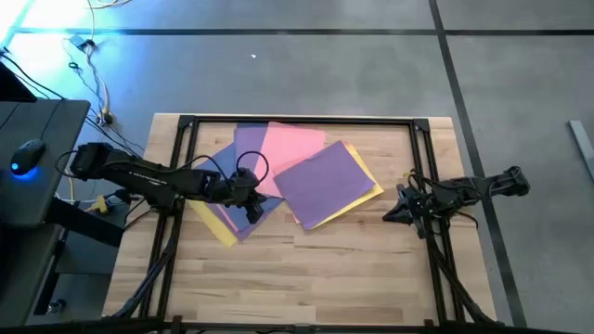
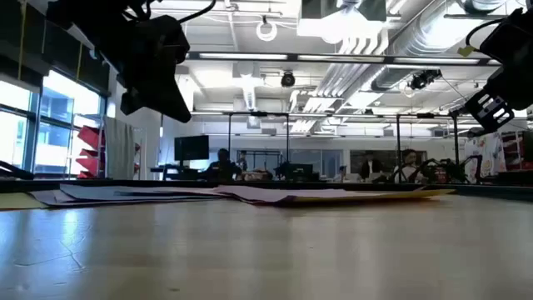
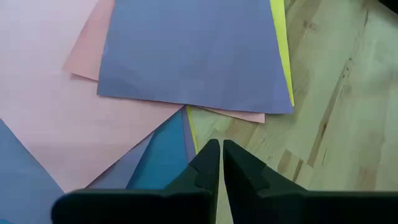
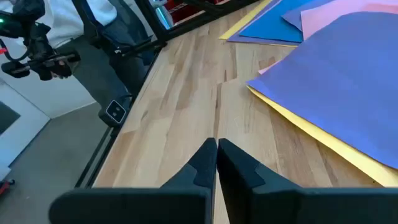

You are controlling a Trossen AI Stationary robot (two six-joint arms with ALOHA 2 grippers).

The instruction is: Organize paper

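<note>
Several coloured sheets lie overlapping and flat on the wooden table. A purple sheet [image 1: 325, 181] [image 3: 193, 53] lies on top, over a yellow one [image 1: 373, 192] [image 4: 323, 140] and a pink one [image 1: 292, 148] [image 3: 56, 118]. To their left lie blue [image 3: 161, 165] and purple sheets over another yellow sheet [image 1: 215, 221]. My left gripper [image 1: 251, 211] [image 3: 221, 144] is shut and hangs above the left sheets' near corner, raised off the table in the low view [image 2: 154, 79]. My right gripper [image 1: 388, 215] [image 4: 217, 142] is shut over bare wood, right of the pile.
A black frame [image 1: 297, 121] borders the table's far edge and runs down both sides. Bare wood [image 1: 306, 278] stretches along the near half of the table. A desk with a mouse [image 1: 28, 153] stands left of the table. People sit in the room beyond [image 2: 225, 162].
</note>
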